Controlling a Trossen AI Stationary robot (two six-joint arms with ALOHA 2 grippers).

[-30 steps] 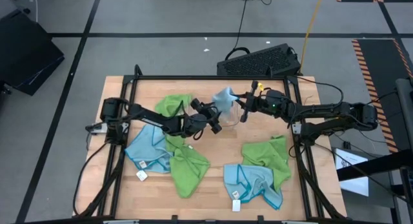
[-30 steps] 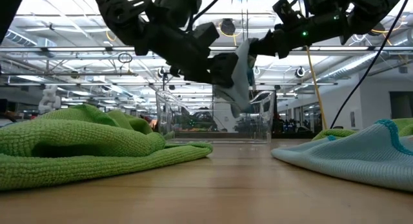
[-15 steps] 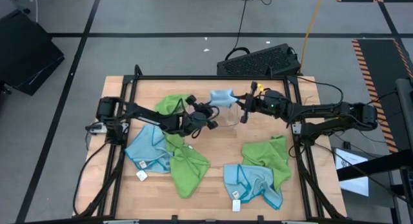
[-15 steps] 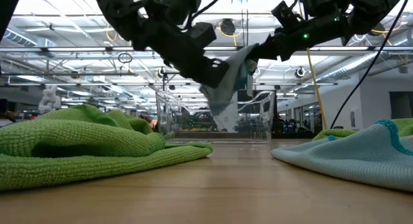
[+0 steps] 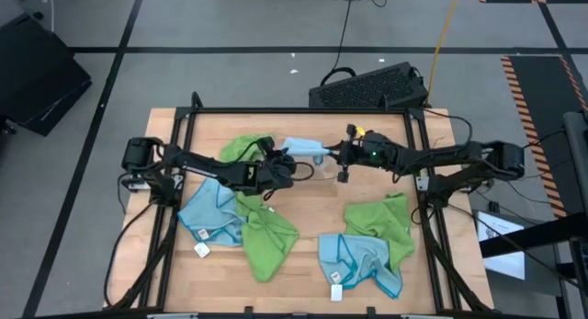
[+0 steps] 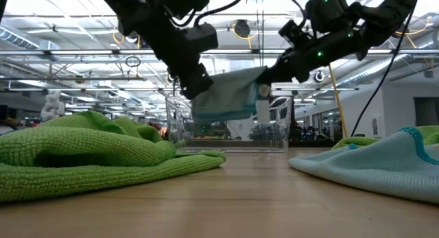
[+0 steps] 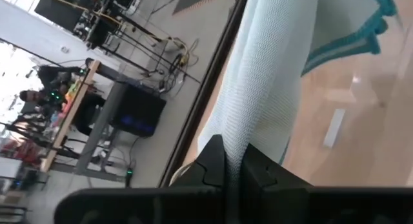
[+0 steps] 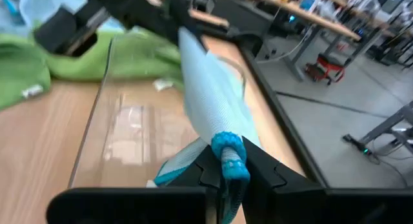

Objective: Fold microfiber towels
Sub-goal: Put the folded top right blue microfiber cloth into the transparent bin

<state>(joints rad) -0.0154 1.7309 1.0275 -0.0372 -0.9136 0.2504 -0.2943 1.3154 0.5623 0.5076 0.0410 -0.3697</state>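
Both grippers are pinched shut on one light blue microfiber towel (image 5: 303, 148), held in the air. Left gripper (image 5: 283, 160) clamps one end, its fingers (image 7: 216, 161) closed tight on a bunched edge. Right gripper (image 5: 338, 155) has the opposite end, with the teal hem squeezed between its fingers (image 8: 208, 163). Between them the cloth hangs stretched, sagging slightly, above the clear plastic tray (image 6: 278, 125) that stands just below and beside both grippers. Farther out on the wooden table (image 5: 317, 209) lie a crumpled lime green towel (image 5: 265, 229) on the left gripper's side and a green-and-blue heap (image 5: 372, 243) on the right's. To fold well, I would keep both grips level and taut, then lower evenly so the edges meet squarely.
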